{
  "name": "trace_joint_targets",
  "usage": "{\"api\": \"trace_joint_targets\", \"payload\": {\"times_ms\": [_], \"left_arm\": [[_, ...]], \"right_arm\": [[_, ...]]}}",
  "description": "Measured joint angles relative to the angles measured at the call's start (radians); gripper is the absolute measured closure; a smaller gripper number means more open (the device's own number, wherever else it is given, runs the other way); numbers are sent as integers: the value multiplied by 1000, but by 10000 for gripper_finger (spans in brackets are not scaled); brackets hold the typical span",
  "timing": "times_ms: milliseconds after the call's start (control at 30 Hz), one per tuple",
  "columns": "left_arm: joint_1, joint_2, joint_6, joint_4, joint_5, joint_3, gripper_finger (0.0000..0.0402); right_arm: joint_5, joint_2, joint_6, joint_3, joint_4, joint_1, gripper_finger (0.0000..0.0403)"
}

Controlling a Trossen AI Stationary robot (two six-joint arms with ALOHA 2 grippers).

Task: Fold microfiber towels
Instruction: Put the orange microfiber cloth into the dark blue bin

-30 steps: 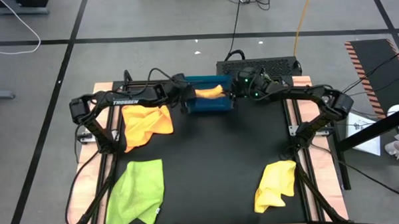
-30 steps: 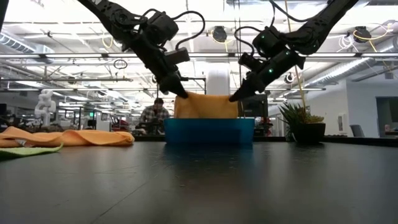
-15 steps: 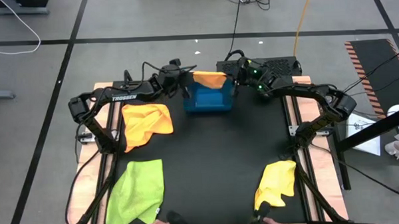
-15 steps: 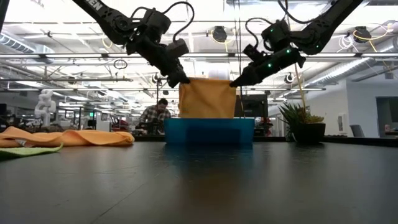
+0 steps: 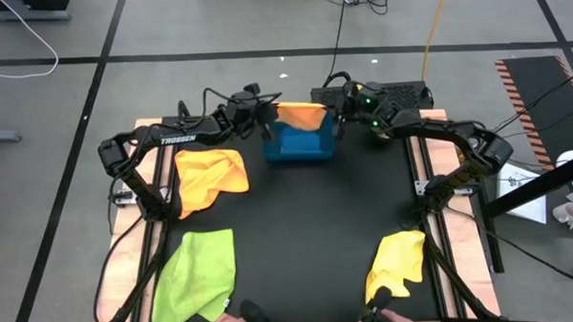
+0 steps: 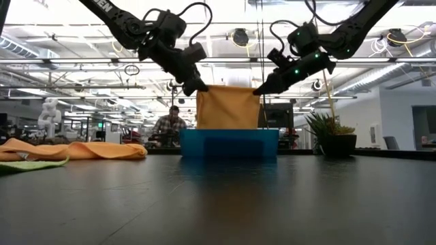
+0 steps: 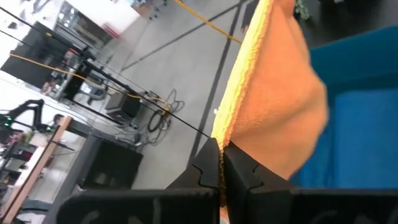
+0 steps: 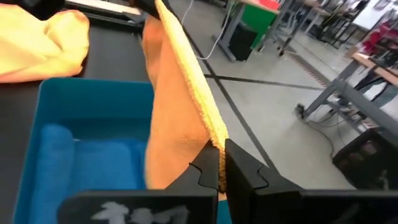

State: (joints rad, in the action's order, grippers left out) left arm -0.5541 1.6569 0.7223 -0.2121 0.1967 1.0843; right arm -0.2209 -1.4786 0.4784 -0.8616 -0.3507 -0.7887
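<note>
Hidden: orange towel's (image 6: pixel 227 107) lower edge, behind blue tray (image 6: pixel 229 143) wall.
Texture: fuzzy, soft.
Left gripper (image 6: pixel 199 88): pinching towel corner.
Right gripper (image 6: pixel 257 90): pinching opposite corner.

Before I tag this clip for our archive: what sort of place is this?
Probably a robotics lab or workshop: rows of workbenches, cables across the taped floor, and a person seated beyond the table.

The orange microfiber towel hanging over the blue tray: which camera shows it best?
The low view: the orange microfiber towel hangs flat, stretched between both hands. The high view shows it foreshortened; each wrist view shows one pinched corner.
</note>
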Motion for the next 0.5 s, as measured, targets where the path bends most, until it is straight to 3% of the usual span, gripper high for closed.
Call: {"api": "trace_joint_targets", "payload": {"times_ms": [233,500], "left_arm": [[0,2,-15,56,-25,0,399],[-11,29,3,-14,-14,0,400]], "right_arm": [[3,-21,6,0,19,0,403],[19,-21,8,0,-65,-17,403]]}}
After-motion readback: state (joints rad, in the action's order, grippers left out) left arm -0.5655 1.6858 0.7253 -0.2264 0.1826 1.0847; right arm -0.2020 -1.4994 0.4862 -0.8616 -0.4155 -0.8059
